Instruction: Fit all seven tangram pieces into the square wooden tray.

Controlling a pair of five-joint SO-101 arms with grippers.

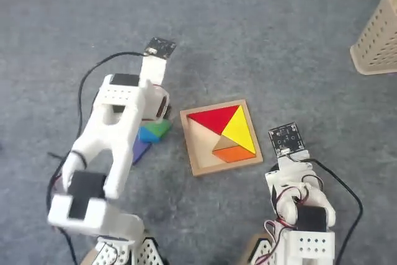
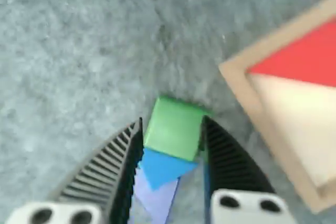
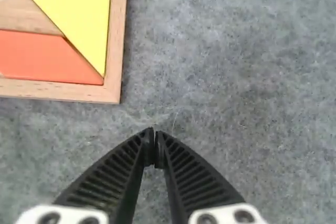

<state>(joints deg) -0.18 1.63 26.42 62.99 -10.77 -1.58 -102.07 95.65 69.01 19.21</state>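
Left of the tray [image 1: 193,167], the left arm [image 1: 115,134] hides part of the blue piece [image 1: 147,134] and purple piece [image 1: 140,151] and part of the green piece [image 1: 159,127]. In both wrist views the tray [image 2: 247,85] is cut off at the edge, and it is blurred in the left one. Right of it, a basket [image 1: 378,35] is cut off too.

Green piece [image 2: 173,129], blue piece [image 2: 164,168], grey carpet [image 1: 260,41]
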